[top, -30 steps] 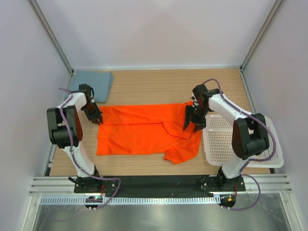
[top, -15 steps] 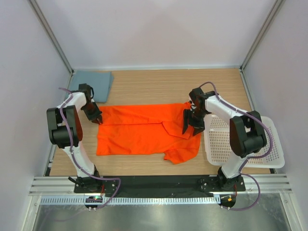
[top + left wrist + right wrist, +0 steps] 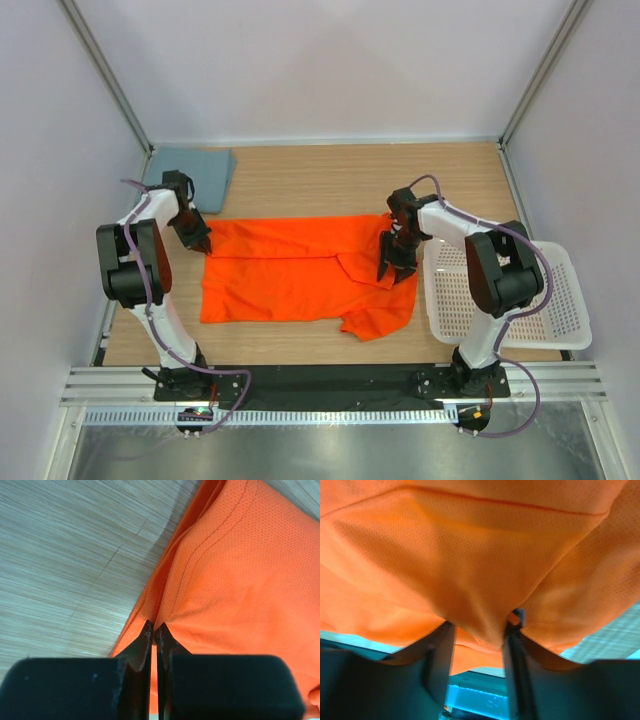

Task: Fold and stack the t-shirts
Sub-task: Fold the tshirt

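Between the right fingers (image 3: 438,660), bunched orange t-shirt (image 3: 470,570) blocks nearly everything beyond.

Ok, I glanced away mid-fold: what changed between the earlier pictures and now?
The left gripper shut on the left edge of the orange t-shirt. The right gripper edged slightly left over the shirt's right edge, jaws narrowing around a fold. Shirt, folded grey-blue t-shirt and white basket stayed put.

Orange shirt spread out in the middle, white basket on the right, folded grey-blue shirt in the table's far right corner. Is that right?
No: the top external view shows the folded grey-blue fabric shirt in the far left corner of the wooden table. The bright orange fabric shirt is spread in the middle, the white perforated plastic basket on the right.
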Motion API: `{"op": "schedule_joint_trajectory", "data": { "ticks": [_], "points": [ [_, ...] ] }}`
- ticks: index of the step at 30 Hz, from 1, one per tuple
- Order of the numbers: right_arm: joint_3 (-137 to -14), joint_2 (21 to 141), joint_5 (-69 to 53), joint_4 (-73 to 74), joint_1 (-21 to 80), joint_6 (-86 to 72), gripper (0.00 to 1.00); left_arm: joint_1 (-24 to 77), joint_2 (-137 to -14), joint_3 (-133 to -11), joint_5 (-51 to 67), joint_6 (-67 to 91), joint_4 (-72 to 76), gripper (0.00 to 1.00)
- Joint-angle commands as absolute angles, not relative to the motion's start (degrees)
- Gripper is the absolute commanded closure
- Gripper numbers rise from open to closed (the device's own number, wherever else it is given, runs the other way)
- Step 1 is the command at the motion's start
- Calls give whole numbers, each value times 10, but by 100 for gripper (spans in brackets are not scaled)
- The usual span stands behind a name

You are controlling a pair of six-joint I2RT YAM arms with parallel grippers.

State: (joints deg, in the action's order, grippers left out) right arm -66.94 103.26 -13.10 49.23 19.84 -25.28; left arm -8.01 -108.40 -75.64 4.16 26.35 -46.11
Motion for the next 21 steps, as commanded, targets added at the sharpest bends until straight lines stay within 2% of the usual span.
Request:
{"op": "schedule_joint_trajectory", "data": {
  "ticks": [1, 2, 4, 5, 6, 13, 21],
  "points": [
    [-670, 1030, -126, 461, 201, -272, 56, -83, -1070, -776, 47, 253, -464, 100],
    [-671, 1028, -127, 460, 201, -274, 65, -83, -1069, -776, 48, 252, -467, 100],
    [-672, 1026, -126, 460, 202, -279, 76, -83, -1068, -778, 50, 250, -468, 100],
    [-672, 1022, -126, 460, 202, -279, 90, -83, -1067, -778, 50, 251, -468, 100],
    [-673, 1013, -127, 460, 201, -279, 98, -83, -1064, -779, 49, 250, -471, 100],
    [-721, 957, -104, 501, 199, -281, 98, -83, -1040, -800, 62, 250, -485, 100],
    [-915, 994, -102, 530, 165, -271, 99, -83, -1049, -888, 108, 255, -489, 100]
  ]
}}
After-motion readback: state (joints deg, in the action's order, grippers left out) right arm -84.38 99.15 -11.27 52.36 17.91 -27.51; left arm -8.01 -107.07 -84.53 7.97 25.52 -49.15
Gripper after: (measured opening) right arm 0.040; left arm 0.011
